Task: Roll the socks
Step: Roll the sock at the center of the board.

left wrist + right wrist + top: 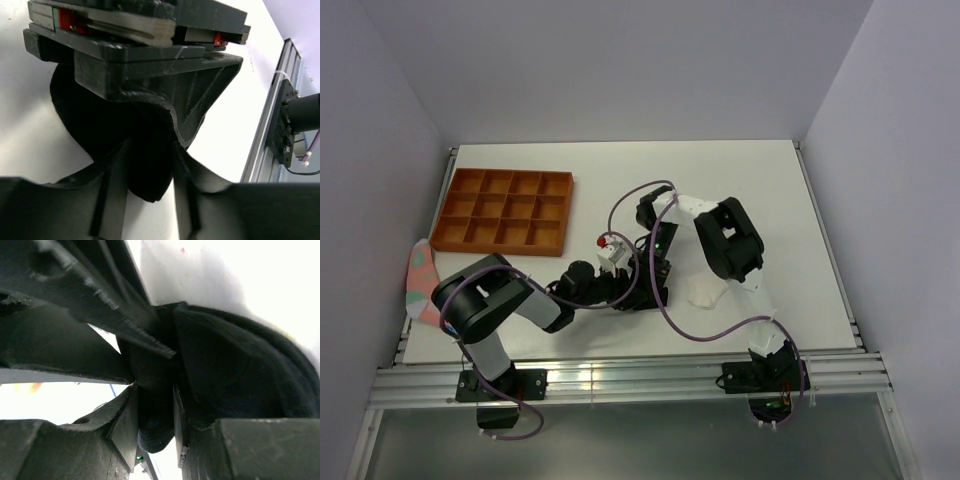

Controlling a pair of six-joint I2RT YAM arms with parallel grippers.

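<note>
Right wrist view shows my right gripper [152, 405] pinching the bunched black fabric sock [235, 370] at the middle of the white table [770, 200], with my left gripper [147, 185] clamped on it too, likely to hold the roll tight.

Blk sock [235, 370]: matt knit cloth (soft-looking); table [800, 200] smooth.

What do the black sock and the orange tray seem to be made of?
The black sock looks like soft knitted fabric with a matte finish: a fine knit grain and soft folds show in the right wrist view. The orange tray looks like rigid plastic with a dull, even finish, judging by its thin straight dividers and uniform colour. Painted wood cannot be ruled out.
</note>
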